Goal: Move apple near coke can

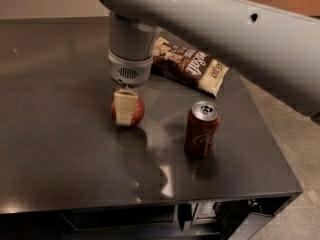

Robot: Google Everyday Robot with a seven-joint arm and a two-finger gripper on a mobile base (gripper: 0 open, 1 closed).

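The small red apple (136, 111) is at the middle of the dark table (55, 149), left of the coke can. My gripper (126, 109) comes straight down from above and is shut on the apple; one cream finger (123, 106) covers its front left side, and the other finger is hidden behind it. I cannot tell whether the apple rests on the tabletop or hangs just above it. The red coke can (201, 130) stands upright about one can-width to the right of the apple, a little nearer the front edge, and nothing touches it.
A brown-and-cream snack bag (190, 65) lies flat behind the can, partly under my grey arm (215, 19), which spans the top of the view. The table's right edge (280, 149) drops to a grey floor just past the can. A shelf shows below the front edge.
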